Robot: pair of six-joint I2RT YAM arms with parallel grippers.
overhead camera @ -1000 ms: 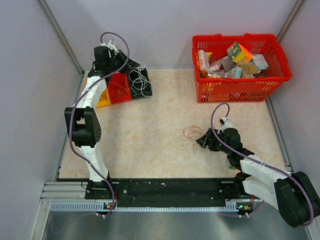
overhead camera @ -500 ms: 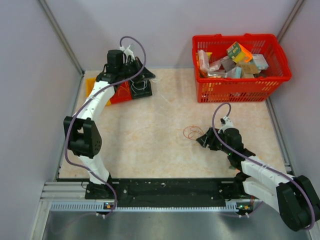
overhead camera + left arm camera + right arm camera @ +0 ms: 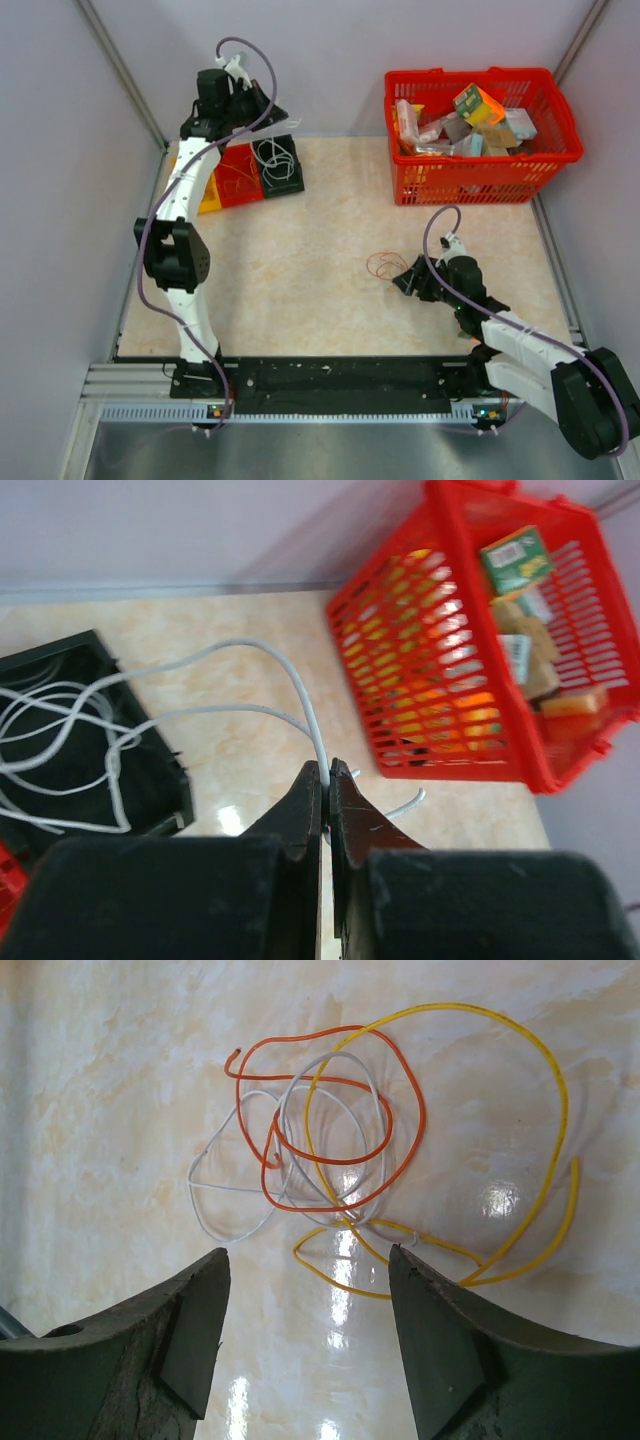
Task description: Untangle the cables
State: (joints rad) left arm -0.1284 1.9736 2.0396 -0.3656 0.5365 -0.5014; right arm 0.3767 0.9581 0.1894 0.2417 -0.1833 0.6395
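Above the bins at the far left, my left gripper (image 3: 262,110) (image 3: 326,770) is shut on a thin white cable (image 3: 308,708). The cable arcs back down to a white coil (image 3: 60,720) (image 3: 282,160) in the black bin (image 3: 165,780). A small tangle of cables (image 3: 383,265) lies on the table right of centre. In the right wrist view it shows as orange (image 3: 400,1150), white (image 3: 215,1210) and yellow (image 3: 555,1090) loops snarled together. My right gripper (image 3: 408,280) (image 3: 308,1252) stands open just short of the tangle, its jaws wide apart and holding nothing.
Three small bins sit in a row at the far left: yellow (image 3: 208,197), red (image 3: 237,180) and black (image 3: 280,170). A red basket (image 3: 480,180) (image 3: 440,680) full of packets stands at the far right. Grey walls close in the table.
My left arm swung right over the bins, then rose and drew back left, uncovering the black bin and its white coil. The right arm and the tangle have not moved.
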